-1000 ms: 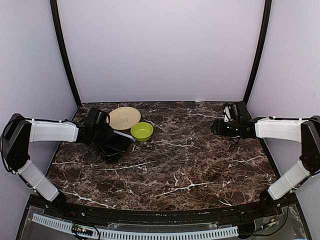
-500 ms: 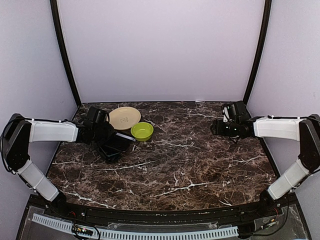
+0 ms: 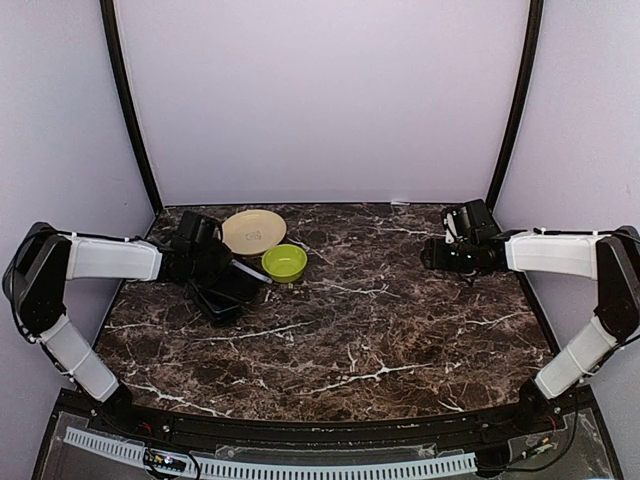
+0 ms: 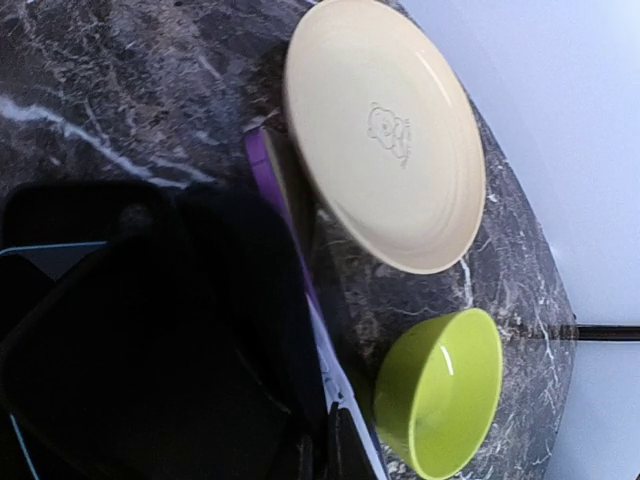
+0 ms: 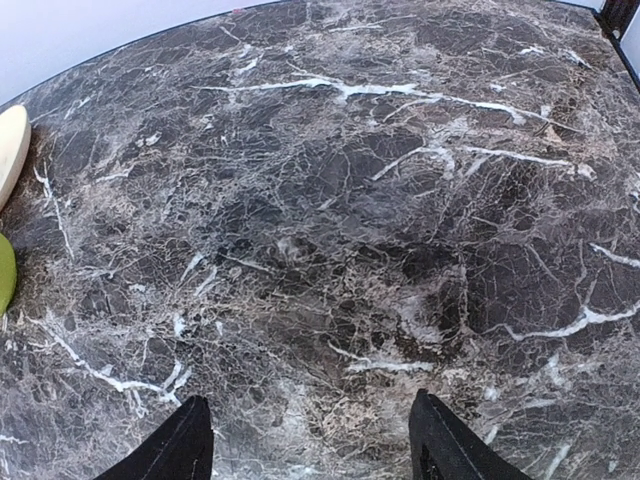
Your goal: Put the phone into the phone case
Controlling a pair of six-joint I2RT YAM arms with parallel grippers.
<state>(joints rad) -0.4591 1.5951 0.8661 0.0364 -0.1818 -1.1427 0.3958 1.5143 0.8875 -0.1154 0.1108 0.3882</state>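
Observation:
The black phone (image 3: 226, 294) case lies at the table's left, partly over the pale lavender phone. In the left wrist view the case (image 4: 150, 350) fills the lower left as a dark shape. The phone's lavender edge (image 4: 338, 368) runs along the case's right side. My left gripper (image 3: 214, 268) is low over the phone and case; its jaws (image 4: 334, 440) are shut tight right at that edge. Whether the edge is pinched does not show. My right gripper (image 3: 432, 254) hovers open over bare marble at the far right, nothing between its fingers (image 5: 180, 445).
A cream plate (image 3: 250, 232) (image 4: 385, 130) sits just behind the phone, its edge over the phone's end. A lime-green bowl (image 3: 284, 262) (image 4: 445, 390) stands close to the phone's right side. The lilac walls and black corner posts enclose the marble table (image 3: 380, 330).
The left gripper's jaws have closed at the phone's edge and that arm has edged slightly right. The phone, case and right arm have hardly moved.

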